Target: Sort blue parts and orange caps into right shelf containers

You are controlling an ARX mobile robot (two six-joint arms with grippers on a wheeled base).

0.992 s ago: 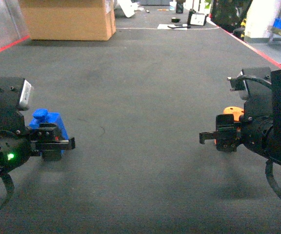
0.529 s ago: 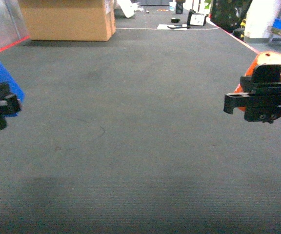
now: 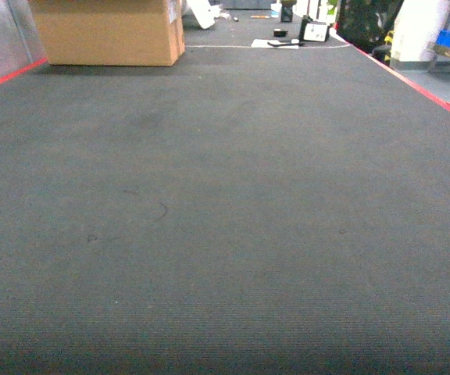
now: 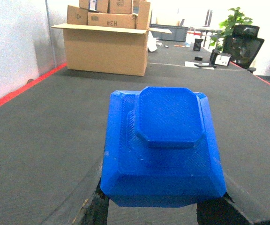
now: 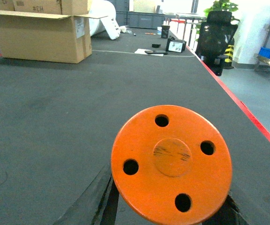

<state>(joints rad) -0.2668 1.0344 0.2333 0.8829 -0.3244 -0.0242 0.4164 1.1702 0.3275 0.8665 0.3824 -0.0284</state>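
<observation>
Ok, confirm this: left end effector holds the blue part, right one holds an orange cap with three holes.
Wrong on the holes. The right wrist view shows the orange cap has four holes around its centre. The blue part in the left end effector is correct.

Head view slanting down over grey floor (image 3: pixel 225 234), both wrist views low, level, sharing cardboard box (image 4: pixel 108 49) at upper left.
</observation>
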